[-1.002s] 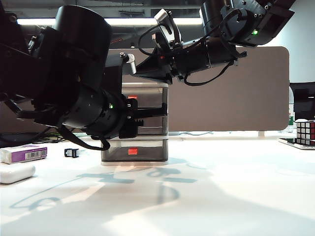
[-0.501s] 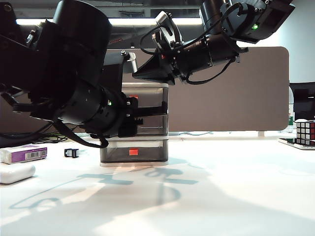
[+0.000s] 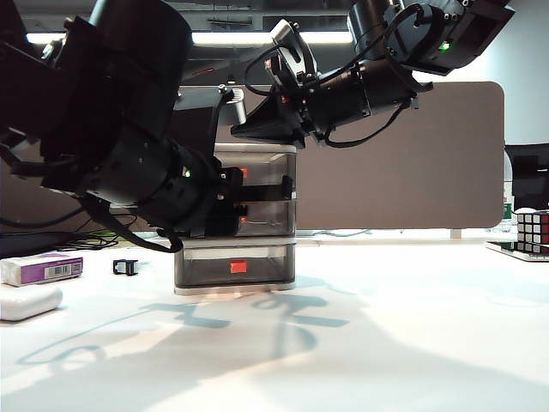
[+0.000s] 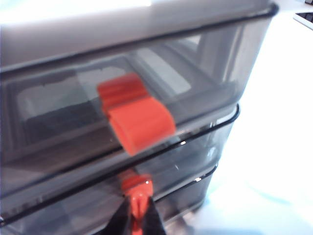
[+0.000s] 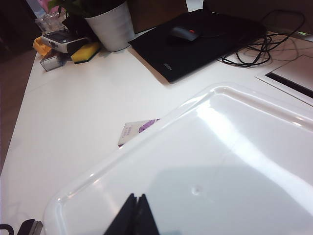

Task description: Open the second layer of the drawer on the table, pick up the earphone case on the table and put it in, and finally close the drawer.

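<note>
On the white table [image 3: 412, 343], the drawer [image 3: 266, 266] could tip if the pull jerks. The right gripper [image 5: 133, 215], jaws together, is just above its glossy top. The left gripper [image 4: 138, 215] pinches the second layer's [image 4: 195, 161] red handle [image 4: 137, 188]. The pebble-smooth case [image 3: 30, 302] lies far left.

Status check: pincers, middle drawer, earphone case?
Left pincer shut on second layer's handle, tray not visibly out. Right pincer shut, empty, over the drawer top. Earphone case on table, far left, unobstructed.
</note>
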Controlling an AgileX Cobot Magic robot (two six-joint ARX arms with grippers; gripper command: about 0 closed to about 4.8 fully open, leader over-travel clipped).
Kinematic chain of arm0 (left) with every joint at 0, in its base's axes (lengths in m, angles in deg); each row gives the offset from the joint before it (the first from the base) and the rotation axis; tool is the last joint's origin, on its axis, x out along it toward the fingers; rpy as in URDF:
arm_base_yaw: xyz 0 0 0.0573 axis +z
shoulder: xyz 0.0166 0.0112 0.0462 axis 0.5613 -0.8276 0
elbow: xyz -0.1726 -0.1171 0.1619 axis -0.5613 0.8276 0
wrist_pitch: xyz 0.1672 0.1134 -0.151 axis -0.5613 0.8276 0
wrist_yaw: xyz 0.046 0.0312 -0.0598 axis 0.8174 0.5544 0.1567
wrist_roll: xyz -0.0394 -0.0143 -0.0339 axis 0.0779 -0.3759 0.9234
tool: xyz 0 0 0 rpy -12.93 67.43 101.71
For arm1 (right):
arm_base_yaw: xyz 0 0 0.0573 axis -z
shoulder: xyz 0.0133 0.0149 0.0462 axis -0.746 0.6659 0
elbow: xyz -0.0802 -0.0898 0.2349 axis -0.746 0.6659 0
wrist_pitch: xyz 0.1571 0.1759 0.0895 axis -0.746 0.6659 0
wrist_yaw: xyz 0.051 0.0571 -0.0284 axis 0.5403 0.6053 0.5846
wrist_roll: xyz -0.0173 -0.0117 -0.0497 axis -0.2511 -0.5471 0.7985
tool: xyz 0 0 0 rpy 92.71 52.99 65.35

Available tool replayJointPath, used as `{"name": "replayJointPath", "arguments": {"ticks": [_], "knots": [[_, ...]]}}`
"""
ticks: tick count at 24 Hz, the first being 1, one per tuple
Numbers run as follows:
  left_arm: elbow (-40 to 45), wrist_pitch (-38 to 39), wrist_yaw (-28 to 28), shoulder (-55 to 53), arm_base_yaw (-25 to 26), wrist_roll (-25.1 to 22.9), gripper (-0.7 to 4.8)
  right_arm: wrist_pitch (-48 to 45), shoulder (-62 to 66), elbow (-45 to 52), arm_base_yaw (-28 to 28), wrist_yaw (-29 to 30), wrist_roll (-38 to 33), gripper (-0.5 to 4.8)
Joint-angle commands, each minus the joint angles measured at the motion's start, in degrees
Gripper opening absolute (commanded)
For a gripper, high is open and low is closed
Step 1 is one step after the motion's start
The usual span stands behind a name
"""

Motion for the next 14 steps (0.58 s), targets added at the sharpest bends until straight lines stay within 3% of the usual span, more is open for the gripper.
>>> {"name": "replayJointPath", "arguments": {"ticks": [1,5,8,14], "knots": [[0.31,7.17,-3.41,-0.66,-0.42,0.46,-0.06,5.68,1.6,1.16,-0.2,0.81,-0.59,-0.05],[0.31,6.27,-3.32,-0.66,-0.15,0.63,-0.06,-0.79,1.31,1.11,-0.59,8.7,-2.82,-0.05],[0.31,5.9,-3.43,-0.68,0.5,0.76,-0.06,-4.72,0.7,0.92,-1.68,8.63,-5.79,-0.05],[0.31,4.74,-4.96,-0.68,2.14,0.81,-0.06,-1.79,0.98,-3.26,-3.89,7.96,-4.94,-0.05]]}}
